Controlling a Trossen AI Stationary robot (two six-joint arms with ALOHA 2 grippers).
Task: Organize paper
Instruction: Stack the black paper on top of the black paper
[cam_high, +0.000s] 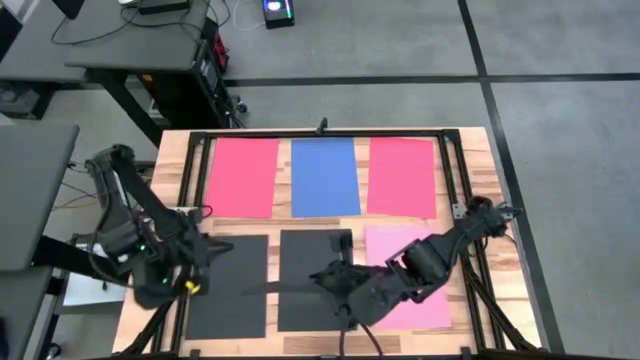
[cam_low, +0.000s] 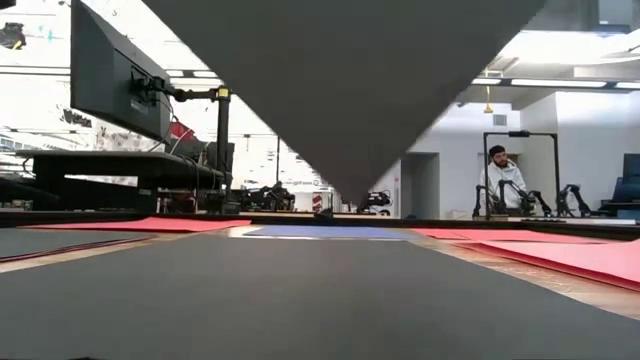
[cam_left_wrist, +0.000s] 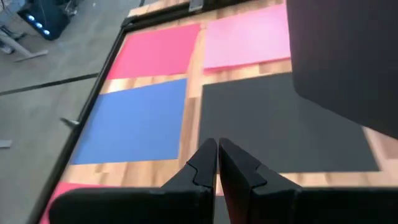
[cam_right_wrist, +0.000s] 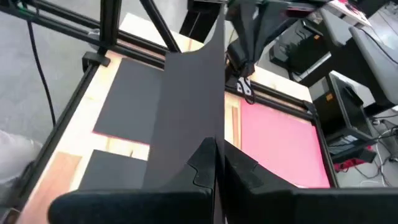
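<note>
One black sheet pinched in right gripper.

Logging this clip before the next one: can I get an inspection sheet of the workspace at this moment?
Surface: wooden table inside a black frame; bare wood shows between sheets.
Job's things: far row holds a red sheet, a blue sheet and another red sheet; near row holds a black sheet, a second black sheet and a pink sheet. A lifted black sheet hangs edge-on over the near row.
Clutter: nothing seen.
Grippers: right gripper shut on the lifted black sheet; left gripper shut, empty, above the near row.
Cables: cables on the floor beyond the table.
Surroundings: desks, a monitor, a person far behind.
</note>
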